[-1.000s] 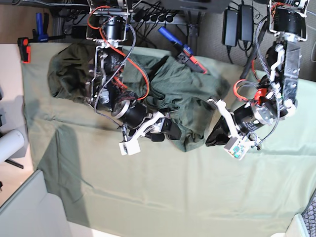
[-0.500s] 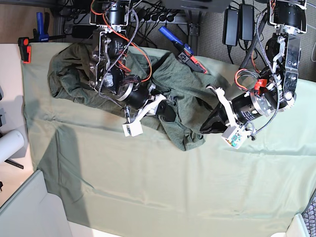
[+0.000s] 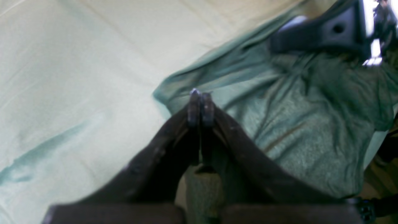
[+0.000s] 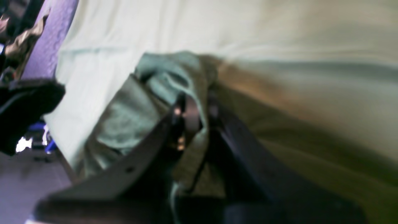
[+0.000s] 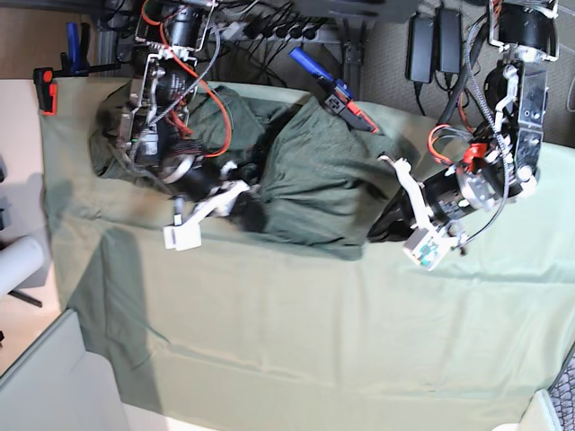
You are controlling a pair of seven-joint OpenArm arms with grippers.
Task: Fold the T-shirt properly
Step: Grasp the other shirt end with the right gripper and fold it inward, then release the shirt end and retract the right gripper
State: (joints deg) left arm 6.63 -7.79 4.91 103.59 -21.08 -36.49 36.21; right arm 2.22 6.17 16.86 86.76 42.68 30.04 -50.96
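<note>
The T-shirt [image 5: 314, 180] is a dark grey-green bundle at the far side of the pale green table sheet [image 5: 314, 341]. My right gripper [image 5: 244, 210] is at the shirt's near left part, shut with a fold of cloth [image 4: 130, 121] pinched between its fingers [image 4: 189, 115]. At the shirt's right edge my left gripper [image 5: 377, 232] is shut, its fingertips [image 3: 195, 102] pressed together on the fabric [image 3: 295, 130] just inside the hem. The near hem runs almost straight between the two grippers. More of the shirt lies bunched under the right arm at the far left.
A blue and red clamp [image 5: 328, 85] lies at the table's far edge by the shirt. An orange clamp [image 5: 43, 90] grips the far left corner. A white roll [image 5: 18, 265] stands off the left edge. Cables and power bricks [image 5: 431, 45] sit behind the table.
My right gripper has shut on the shirt and moved left and back, drawing the cloth out wider. The left gripper stayed shut and shifted slightly at the shirt's right edge.
</note>
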